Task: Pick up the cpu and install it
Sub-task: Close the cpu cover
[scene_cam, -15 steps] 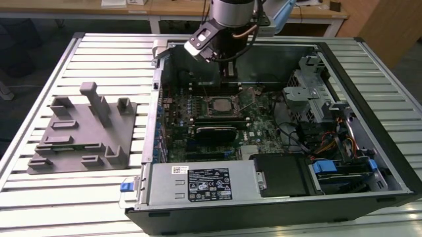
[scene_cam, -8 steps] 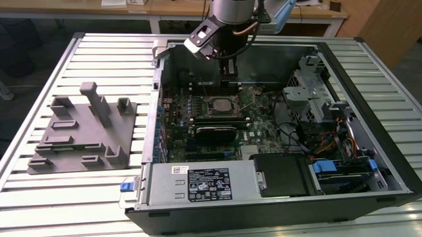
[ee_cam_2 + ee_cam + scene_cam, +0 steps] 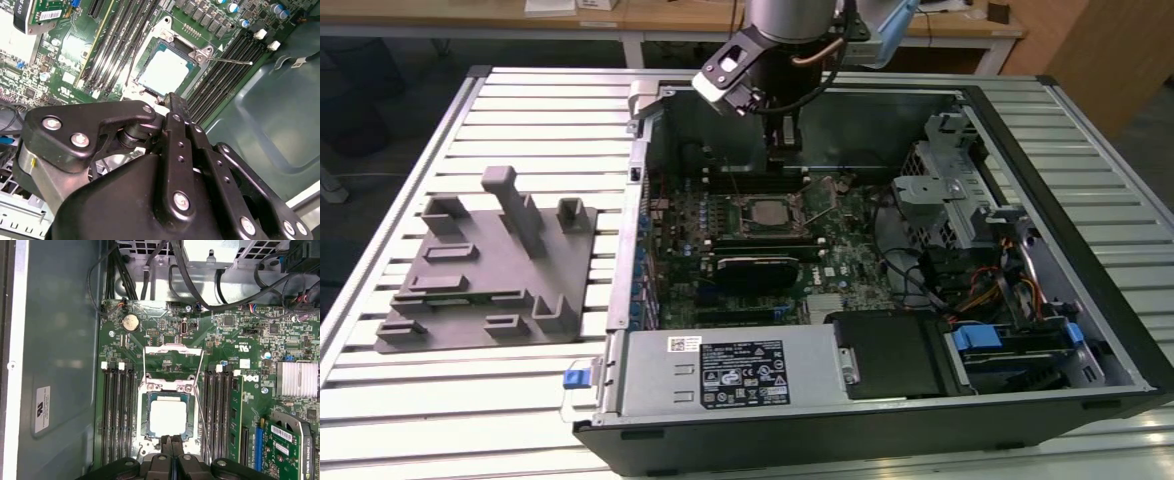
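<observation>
Silvery-beige metal shows at the middle of a green motherboard (image 3: 240, 345). This is the cpu (image 3: 169, 418), a small flat square chip, lying level inside the black socket (image 3: 143, 412). Beside the socket, its metal hold-down frame (image 3: 173, 346) is swung open and lies back against the board. The thin lever (image 3: 200, 410) runs along one side of the socket, unlatched.

We judge the task to be well along. The chip appears seated in the socket, so the picking up and placing look done. What shows as unfinished is the clamping, because the frame is not yet closed over the chip and the lever is not yet locked.

The gripper (image 3: 171, 440) hangs well above the socket. Its two black fingers (image 3: 166, 446) are pressed together with only a thin seam between them, and they hold nothing. The cpu lies well below the fingertips, free of them. The tips do not touch the socket's rim.

In the exterior view, the socket sits inside an open computer case (image 3: 854, 445) on a slatted metal table (image 3: 520, 110). A grey tray (image 3: 494, 265) rests well apart from the socket, outside the case, towards the exterior view's left.
</observation>
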`<action>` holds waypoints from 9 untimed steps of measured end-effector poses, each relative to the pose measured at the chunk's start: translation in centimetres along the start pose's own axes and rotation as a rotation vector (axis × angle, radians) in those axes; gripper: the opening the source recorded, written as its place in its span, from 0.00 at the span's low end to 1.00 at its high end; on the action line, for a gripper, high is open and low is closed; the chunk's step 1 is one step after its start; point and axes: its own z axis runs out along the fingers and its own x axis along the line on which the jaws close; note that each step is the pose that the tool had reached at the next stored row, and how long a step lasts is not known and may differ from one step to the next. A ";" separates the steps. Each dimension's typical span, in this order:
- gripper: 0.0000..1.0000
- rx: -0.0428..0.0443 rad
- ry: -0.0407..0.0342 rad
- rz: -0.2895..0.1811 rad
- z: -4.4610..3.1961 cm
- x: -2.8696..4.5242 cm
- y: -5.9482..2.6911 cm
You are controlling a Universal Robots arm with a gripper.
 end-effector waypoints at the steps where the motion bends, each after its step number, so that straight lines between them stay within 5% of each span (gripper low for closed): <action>1: 0.11 0.0001 0.0000 0.000 -0.06 0.00 0.00; 9: 0.11 0.0008 0.0001 0.000 -0.47 0.00 0.00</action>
